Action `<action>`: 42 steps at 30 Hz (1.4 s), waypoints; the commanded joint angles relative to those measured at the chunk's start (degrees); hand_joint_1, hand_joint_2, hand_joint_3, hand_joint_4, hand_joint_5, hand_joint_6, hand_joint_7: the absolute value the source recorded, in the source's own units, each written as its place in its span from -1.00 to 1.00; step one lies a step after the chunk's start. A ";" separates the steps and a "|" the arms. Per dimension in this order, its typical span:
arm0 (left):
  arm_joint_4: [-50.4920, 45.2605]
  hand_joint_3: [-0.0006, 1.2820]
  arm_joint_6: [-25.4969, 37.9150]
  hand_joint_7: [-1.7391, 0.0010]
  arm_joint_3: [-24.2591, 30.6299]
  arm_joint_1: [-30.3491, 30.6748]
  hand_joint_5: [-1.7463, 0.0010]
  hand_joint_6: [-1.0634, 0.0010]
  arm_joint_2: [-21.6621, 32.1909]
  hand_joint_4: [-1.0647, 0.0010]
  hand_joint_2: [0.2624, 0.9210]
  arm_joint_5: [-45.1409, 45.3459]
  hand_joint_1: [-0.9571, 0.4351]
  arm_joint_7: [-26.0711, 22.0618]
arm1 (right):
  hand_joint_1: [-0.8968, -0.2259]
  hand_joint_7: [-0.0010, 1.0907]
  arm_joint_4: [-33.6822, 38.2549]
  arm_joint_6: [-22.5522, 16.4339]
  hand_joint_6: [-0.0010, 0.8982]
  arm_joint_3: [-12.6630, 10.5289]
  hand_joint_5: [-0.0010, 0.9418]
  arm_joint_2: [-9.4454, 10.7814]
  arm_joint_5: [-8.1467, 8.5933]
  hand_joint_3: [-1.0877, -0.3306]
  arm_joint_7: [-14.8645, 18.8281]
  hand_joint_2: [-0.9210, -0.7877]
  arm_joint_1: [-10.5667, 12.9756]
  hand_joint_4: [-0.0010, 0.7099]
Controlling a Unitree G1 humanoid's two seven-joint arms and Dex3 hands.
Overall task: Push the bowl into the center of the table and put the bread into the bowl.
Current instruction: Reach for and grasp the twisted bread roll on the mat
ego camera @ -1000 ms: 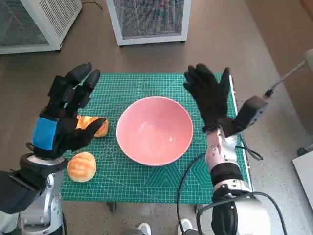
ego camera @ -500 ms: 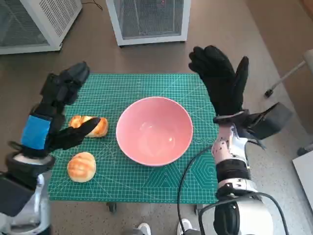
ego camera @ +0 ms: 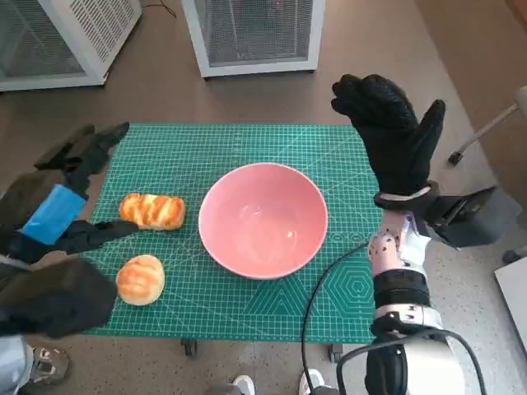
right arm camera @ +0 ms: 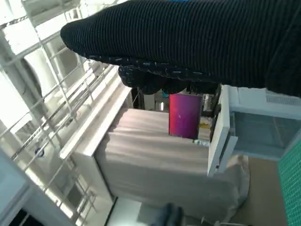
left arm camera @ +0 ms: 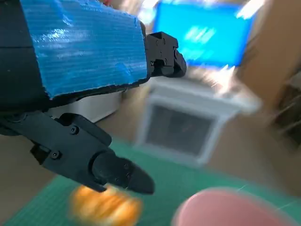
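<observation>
The pink bowl [ego camera: 263,218] stands empty near the middle of the green cutting mat [ego camera: 214,304]. A long glazed bread [ego camera: 152,211] lies to its left, and a round bun [ego camera: 139,279] sits nearer the front left. My left hand [ego camera: 58,202] is raised off the mat's left edge, fingers spread, holding nothing. In the left wrist view the blurred bread [left arm camera: 106,205] and the bowl's rim [left arm camera: 235,207] show beyond the left hand [left arm camera: 84,94]. My right hand [ego camera: 394,140] hangs raised over the mat's right edge, fingers apart and empty; in the right wrist view the glove [right arm camera: 197,42] points away from the table.
Two white wire-mesh cabinets [ego camera: 255,33] [ego camera: 58,33] stand on the floor behind the table. A black cable [ego camera: 317,296] runs across the mat's front right corner. A metal stand [ego camera: 482,132] is on the floor to the right.
Both hands have drawn back: the left hand moved leftward off the breads, the right hand moved right and up away from the bowl. The bowl and breads stayed put.
</observation>
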 commanded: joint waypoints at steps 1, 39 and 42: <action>2.43 -0.99 1.38 0.88 -2.87 -2.31 1.00 0.70 0.84 0.92 0.32 1.41 0.43 -1.09 | 0.27 -0.99 -1.54 1.81 0.33 0.89 -0.99 0.38 1.27 0.69 0.76 -1.00 2.09 0.25; 42.70 -0.98 -2.03 0.97 -22.92 -17.73 0.99 0.46 -3.68 0.77 0.42 11.01 0.36 -0.25 | 0.28 -0.97 -3.05 2.96 0.40 2.69 -0.99 -0.20 4.06 0.81 3.04 -1.00 3.32 0.28; 47.30 -0.97 -3.14 0.96 -24.56 -19.30 0.98 0.44 -4.43 0.74 0.44 11.52 0.35 0.06 | 0.27 -0.97 -3.52 3.09 0.40 2.73 -0.99 -0.07 4.13 0.80 2.84 -1.00 3.50 0.28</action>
